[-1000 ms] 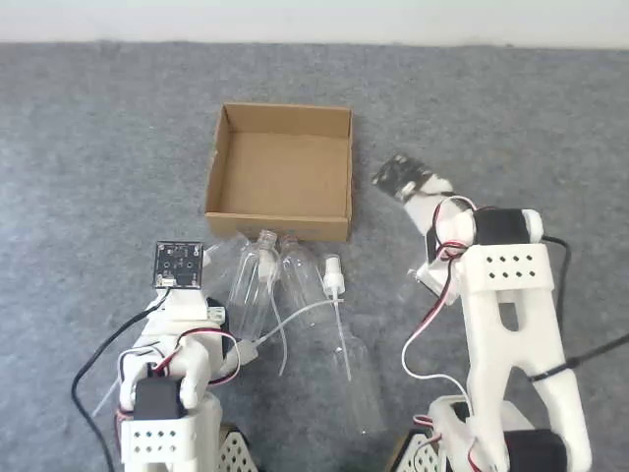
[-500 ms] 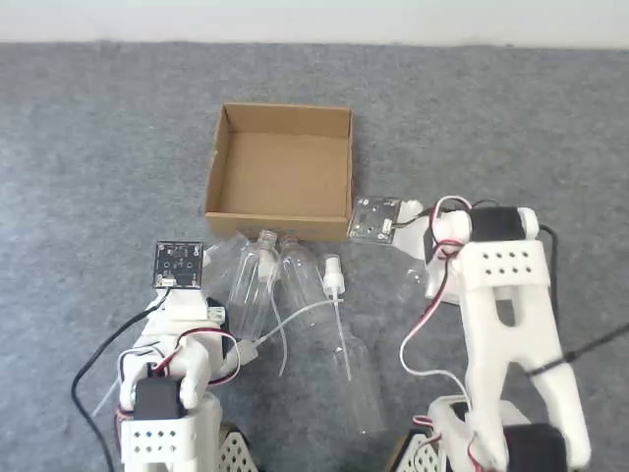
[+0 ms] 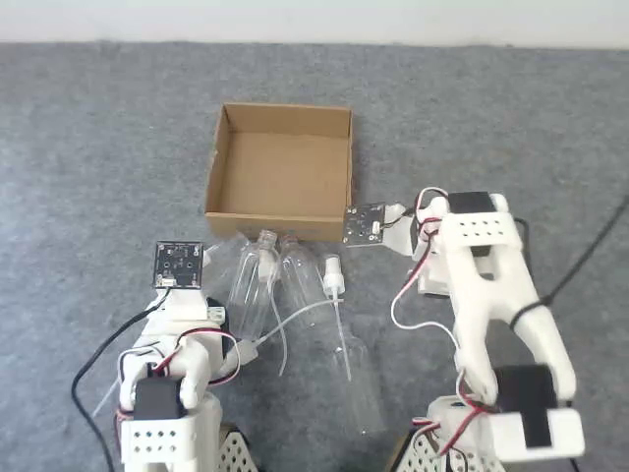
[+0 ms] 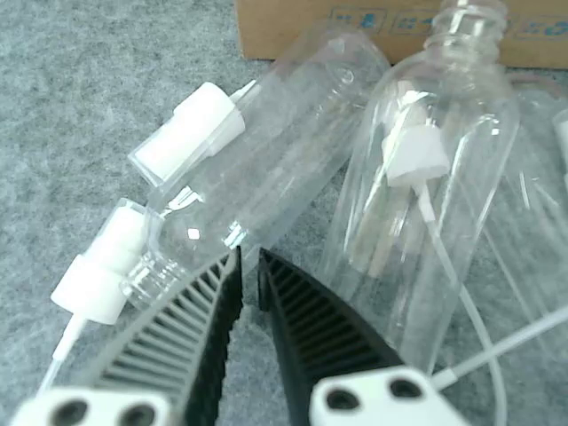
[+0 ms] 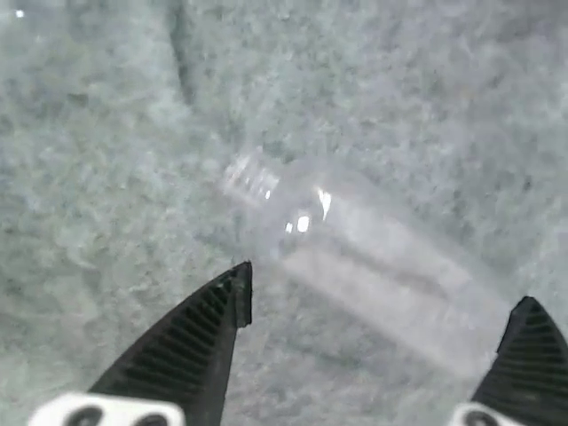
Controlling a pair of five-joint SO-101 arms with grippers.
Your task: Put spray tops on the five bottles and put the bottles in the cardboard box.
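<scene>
Right claw: spread wide, empty, poised over capless bottle lying flat, long axis slanting across the gap between fingers.

Grey felt-like table top — a pale wall behind.

Left arm: jaws nearly closed, short of the cardboard box.
Right arm: jaws wide apart, beside the box's near corner.
</scene>
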